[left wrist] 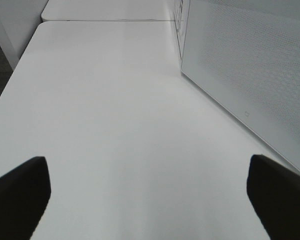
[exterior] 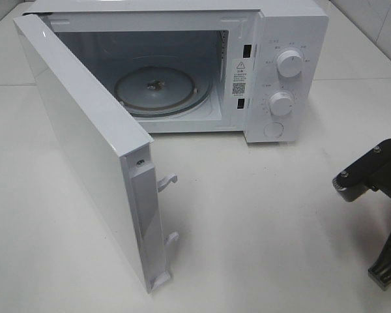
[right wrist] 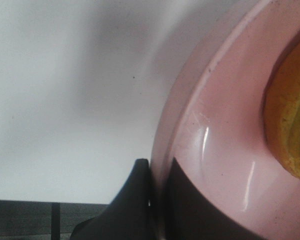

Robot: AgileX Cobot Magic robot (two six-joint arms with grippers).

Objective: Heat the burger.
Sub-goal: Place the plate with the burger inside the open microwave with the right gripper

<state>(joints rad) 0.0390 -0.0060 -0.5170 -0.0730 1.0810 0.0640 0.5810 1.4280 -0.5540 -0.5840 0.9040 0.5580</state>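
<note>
The right gripper (right wrist: 157, 172) is clamped on the rim of a round pink plate (right wrist: 225, 125), one finger above the rim and one beneath. The burger (right wrist: 290, 125) sits on that plate, only a slice of its golden bun showing at the picture's edge; whether the plate rests on the white tabletop (right wrist: 65, 100) or hangs above it is unclear. The left gripper (left wrist: 147, 172) hovers over bare tabletop with its fingers spread wide, holding nothing, beside the microwave's door (exterior: 78, 137). The white microwave (exterior: 293, 39) stands with that door swung open, its glass turntable (exterior: 163, 91) bare inside, the right arm (exterior: 381, 176) well off to its right.
</note>
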